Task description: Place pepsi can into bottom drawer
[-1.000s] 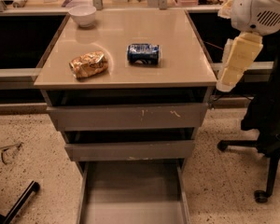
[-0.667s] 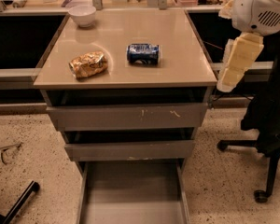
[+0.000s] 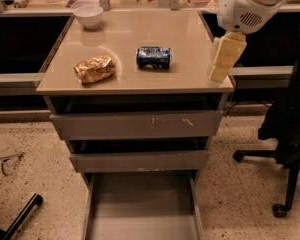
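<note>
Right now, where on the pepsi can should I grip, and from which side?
Grip the pepsi can across the middle of its round body, from above. It lies on its side, ends pointing left and right, so closing front to back should meet the curved wall. The gripper hangs at the right edge of the cabinet top; the snack bag lies apart to the can's left.

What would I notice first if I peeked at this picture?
Probably the big white robot arm at the top right, with its cream gripper hanging over the right edge of the cabinet top. Next comes the dark blue pepsi can lying on its side in the middle of that top, with a crinkly golden snack bag nearby. Down below, the bottom drawer is pulled wide open.
</note>
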Action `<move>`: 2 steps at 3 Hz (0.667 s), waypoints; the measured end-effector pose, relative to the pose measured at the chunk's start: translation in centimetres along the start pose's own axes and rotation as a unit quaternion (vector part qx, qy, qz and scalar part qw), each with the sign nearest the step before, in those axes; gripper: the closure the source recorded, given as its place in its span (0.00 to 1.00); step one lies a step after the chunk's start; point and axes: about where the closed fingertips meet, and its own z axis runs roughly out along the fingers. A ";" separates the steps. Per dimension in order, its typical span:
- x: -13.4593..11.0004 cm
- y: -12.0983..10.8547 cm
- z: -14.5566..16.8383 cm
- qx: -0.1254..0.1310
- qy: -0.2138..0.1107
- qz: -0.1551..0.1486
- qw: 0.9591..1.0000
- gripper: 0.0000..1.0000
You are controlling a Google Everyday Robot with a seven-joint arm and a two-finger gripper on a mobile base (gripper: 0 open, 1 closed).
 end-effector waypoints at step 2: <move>-5.9 -6.9 7.4 -0.002 -0.083 -0.035 0.996 0.00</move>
